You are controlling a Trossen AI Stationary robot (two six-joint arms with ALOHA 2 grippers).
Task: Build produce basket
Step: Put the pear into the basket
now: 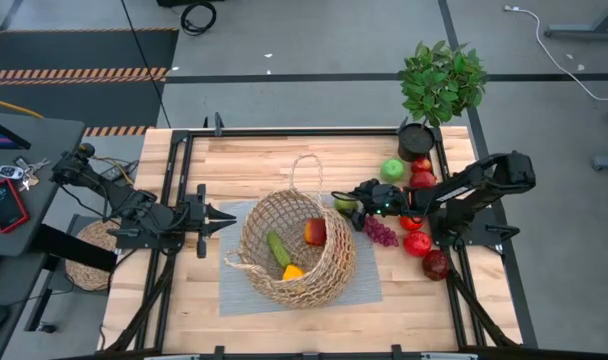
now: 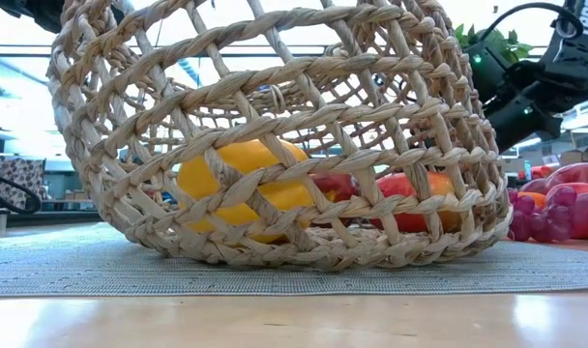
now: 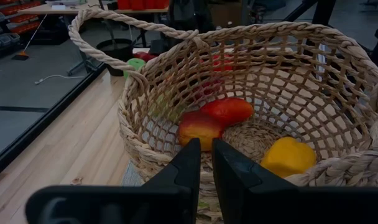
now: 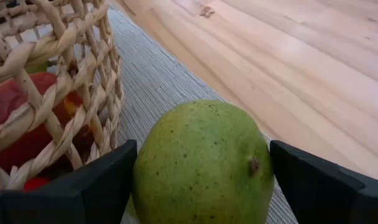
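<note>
- Pale wooden planks make up the table (image 1: pixel 184 300), framed by black rails, with a grey mat (image 1: pixel 364 285) spread at the middle; grey floor and striped hazard tape are seen beyond in the high view.
- On the mat the basket (image 1: pixel 329 265) is found, standing upright, with a green piece, a red-orange piece (image 1: pixel 315 232) and a yellow piece (image 1: pixel 293 272) inside.
- More produce is gathered to the right of the basket: a green apple (image 1: pixel 392 169), red fruits (image 1: pixel 418 243) and purple grapes (image 1: pixel 381 232), near a potted plant (image 1: pixel 440 82) at the far edge.
- The right gripper (image 1: pixel 346 204) is placed just beside the basket's rim, its fingers set wide on either side of a green pear (image 4: pixel 204 165); this contact is given only by the right wrist view.
- The left gripper (image 1: pixel 224 219) is parked at the basket's left, fingers (image 3: pixel 184 174) closed together and nothing held.
- From the left wrist view, shelving is made out beyond the basket.
- A round woven mat (image 1: pixel 84 255) and a phone (image 1: pixel 4 204) are shown left of the table.
</note>
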